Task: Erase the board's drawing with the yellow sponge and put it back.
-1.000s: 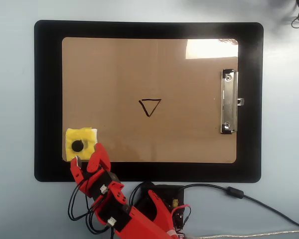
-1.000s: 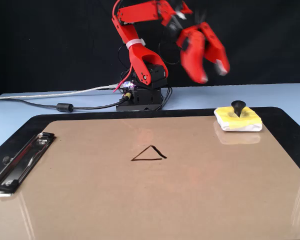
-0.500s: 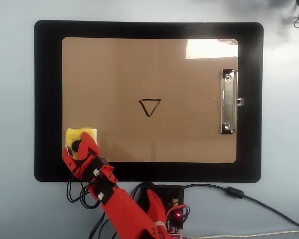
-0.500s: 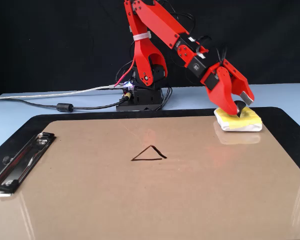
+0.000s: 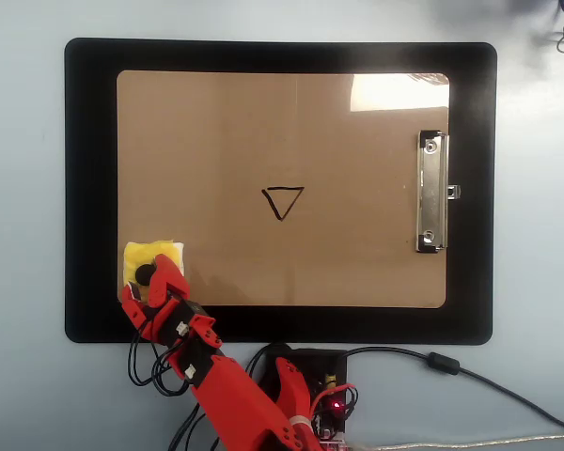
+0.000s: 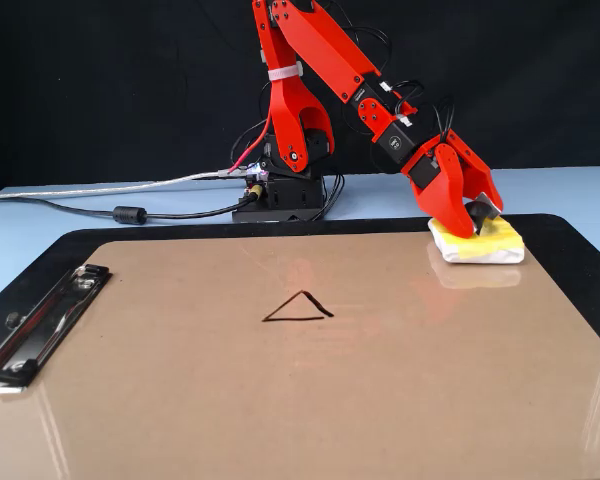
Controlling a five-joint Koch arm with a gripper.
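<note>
The yellow sponge (image 5: 160, 252) lies at the lower left corner of the brown board (image 5: 282, 122) in the overhead view; in the fixed view the sponge (image 6: 495, 245) is at the board's (image 6: 300, 400) far right. My red gripper (image 5: 146, 280) has come down onto it. Its jaws (image 6: 473, 217) are closed in against the black knob from both sides. The sponge rests flat on the board. The drawing (image 5: 283, 202), a thin black triangle, sits in the middle of the board (image 6: 300, 308), well away from the gripper.
A black mat (image 5: 89, 188) lies under the board. The silver clip (image 5: 431, 192) is on the board's right edge in the overhead view, on the left (image 6: 40, 325) in the fixed view. The arm's base (image 6: 285, 195) and cables (image 6: 130, 213) are behind the mat.
The arm swung over and came down onto the sponge, and the jaws narrowed around its knob. The sponge and the drawing have not moved.
</note>
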